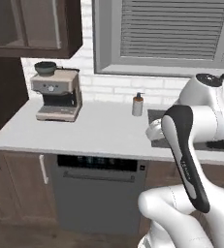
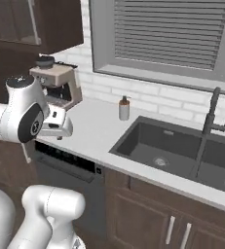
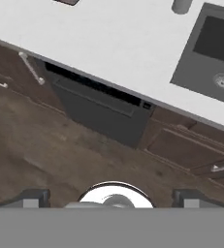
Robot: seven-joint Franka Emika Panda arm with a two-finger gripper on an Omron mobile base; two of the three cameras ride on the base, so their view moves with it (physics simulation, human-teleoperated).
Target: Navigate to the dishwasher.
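The dishwasher [image 1: 96, 203] is a dark grey flat panel under the white counter, with a black control strip and a long horizontal bar handle across its top. It stands straight ahead in the left base view. In the right base view the dishwasher [image 2: 72, 177] sits at lower left, partly behind my arm. The hand view looks down on the dishwasher [image 3: 104, 114] and the wood floor in front of it. My gripper [image 3: 112, 197] hangs above that floor, short of the panel. It is open, its two tips wide apart with nothing between them.
A coffee machine [image 1: 57, 94] stands on the counter [image 1: 99, 131] at the left, a soap dispenser [image 1: 138, 104] near the wall. A dark sink [image 2: 182, 146] with a faucet [image 2: 209, 121] lies to the right. Brown wood cabinet doors [image 1: 16, 184] flank the dishwasher.
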